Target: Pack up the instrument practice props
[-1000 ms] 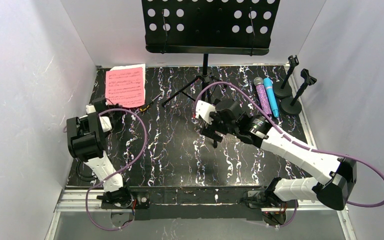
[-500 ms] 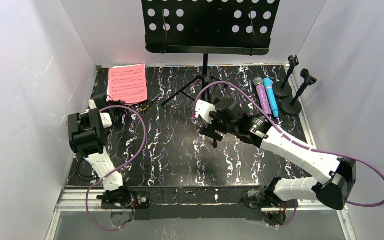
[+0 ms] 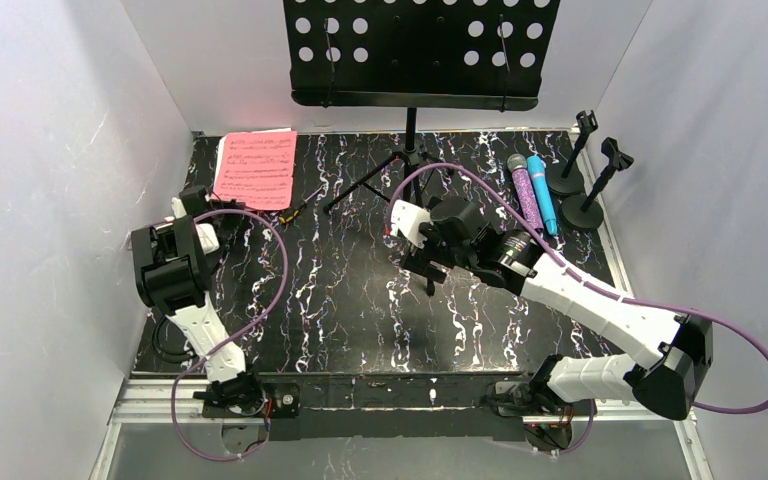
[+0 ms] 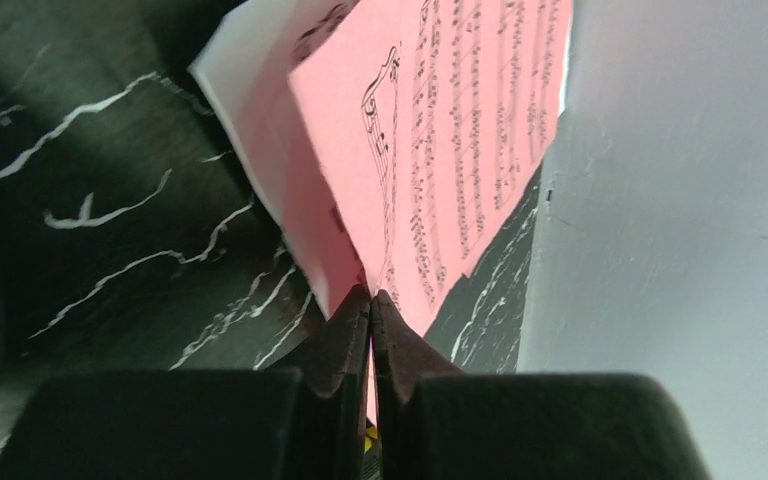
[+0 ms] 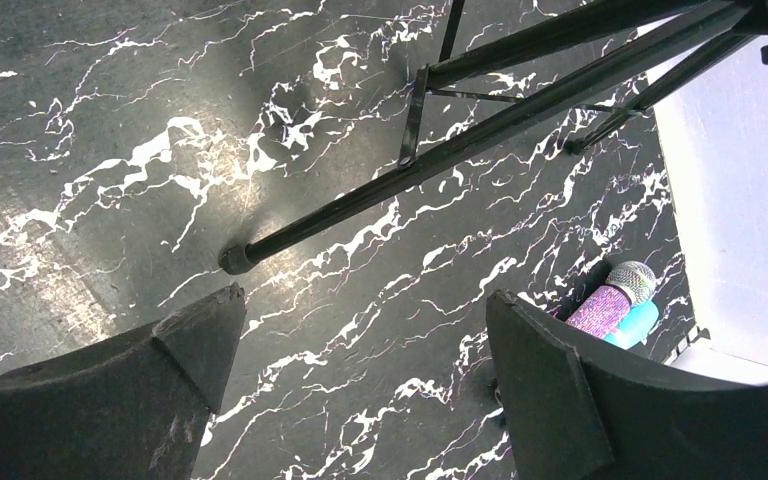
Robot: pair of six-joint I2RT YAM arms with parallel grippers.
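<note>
The left gripper point(image 4: 371, 296) pinches pink and white paper music sheets point(image 4: 440, 140) by their edge; right gripper point(image 5: 360, 320) gapes wide above black marbled worktop point(image 5: 110, 120).

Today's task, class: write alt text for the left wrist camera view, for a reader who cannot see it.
The left gripper is shut on the near edge of a pink music sheet printed with notation, with a white sheet showing behind it. A black, white-veined table lies to the left, and a pale wall fills the right.
</note>
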